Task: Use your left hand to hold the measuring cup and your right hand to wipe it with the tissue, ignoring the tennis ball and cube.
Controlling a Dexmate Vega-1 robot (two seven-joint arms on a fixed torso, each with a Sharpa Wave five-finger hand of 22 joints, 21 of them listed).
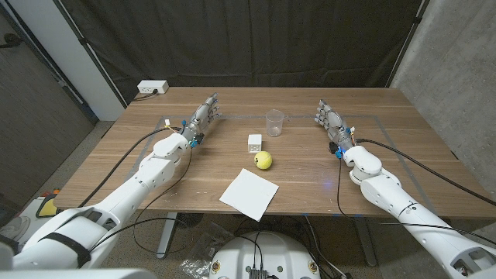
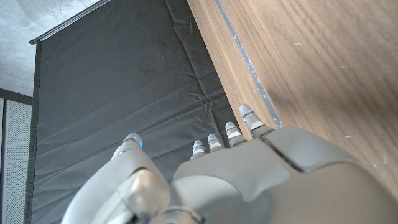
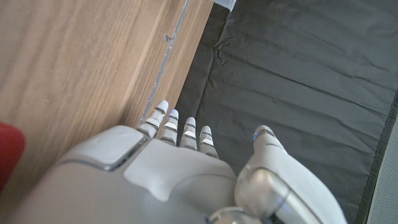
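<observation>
1. At the far left of the head view we see a white power strip (image 1: 153,87) lying on the back left corner of the brown wooden worktop (image 1: 139,167), with a dark curtain (image 1: 256,39) hanging behind.
2. The left robot hand (image 1: 203,118) sits over the left part of the worktop, its fingers reaching toward the far edge. We see nothing in it and its fingers extended; in the left wrist view the fingertips (image 2: 247,114) stand slightly apart, beside the worktop's edge and against the curtain.
3. To its right, near the middle, a small white cube (image 1: 255,142) rests on the wood. Just nearer the robot lies a yellow-green tennis ball (image 1: 264,160), close to the cube but apart from it.
4. Nearest the robot's edge lies a flat white square tissue (image 1: 249,194), turned at an angle, near the ball and not touching it.
5. The clear plastic measuring cup (image 1: 273,122) stands upright beyond the cube, roughly between the two robot hands and well apart from both.
6. The right robot hand (image 1: 330,120) sits over the right part of the worktop, likewise empty with fingers extended toward the far edge. In the right wrist view its fingertips (image 3: 188,124) lie side by side above the worktop's edge, the thumb set apart.
7. A strip of pale tape (image 1: 385,128) runs along the worktop to the right of that robot hand.
</observation>
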